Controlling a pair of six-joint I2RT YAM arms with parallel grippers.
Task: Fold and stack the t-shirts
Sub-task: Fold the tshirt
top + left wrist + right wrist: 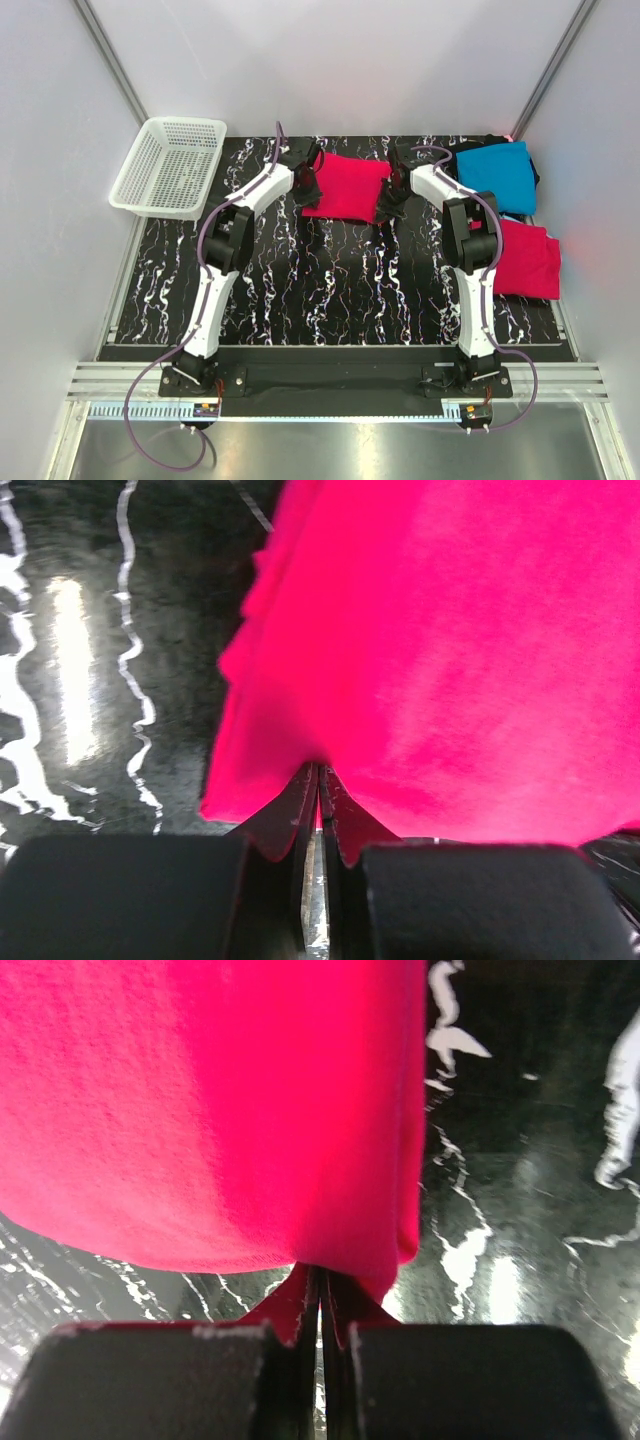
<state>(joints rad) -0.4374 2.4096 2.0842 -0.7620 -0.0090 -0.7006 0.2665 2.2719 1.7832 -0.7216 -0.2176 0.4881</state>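
The left end effector [318,785] and right end effector [320,1278] each pinch the middle red shirt's [345,186] edge. Uneven pulling could slip a thin grip and spoil the fold.

Robot lab cell for sure, no home. Plain white panel walls [350,60] box in the space beyond and either side of the left claw [311,187] and right claw [391,206], with bare aluminium struts [108,52] at the corners. Black marbled tabletop [330,290] under them; well behind them, a metal rail [100,385] and loose purple cable [140,425].
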